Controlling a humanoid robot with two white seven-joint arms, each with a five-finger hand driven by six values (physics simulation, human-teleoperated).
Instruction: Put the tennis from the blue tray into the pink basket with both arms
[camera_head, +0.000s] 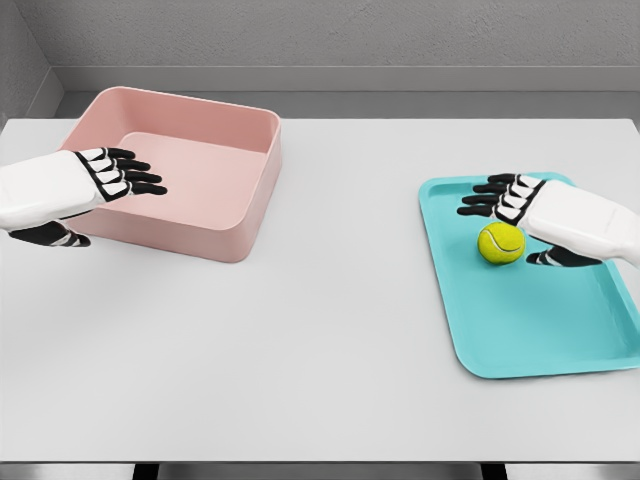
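Right hand (520, 215) of the robot hovers over the blue tray (540, 340), on its far half, with the fingers stretched out and relaxed, holding nothing; the thumb reaches down on the right of the tennis ball (501, 243) and the fingers pass just behind it, so the hand is close around the ball but I cannot say it touches. The ball lies on the tray floor, in the far half, a little left of the tray's middle. A ball has no long axis and points nowhere; the tray itself runs with its long side from near to far. Well to the left of the tray, across bare table (330, 330), stands the pink basket (200, 190), with nothing inside that I can see. The left hand (105, 180) waits above the basket's left edge, fingers also loose and flat. So, in my judgement, the task is at its beginning: grasp, carry and drop are all left.
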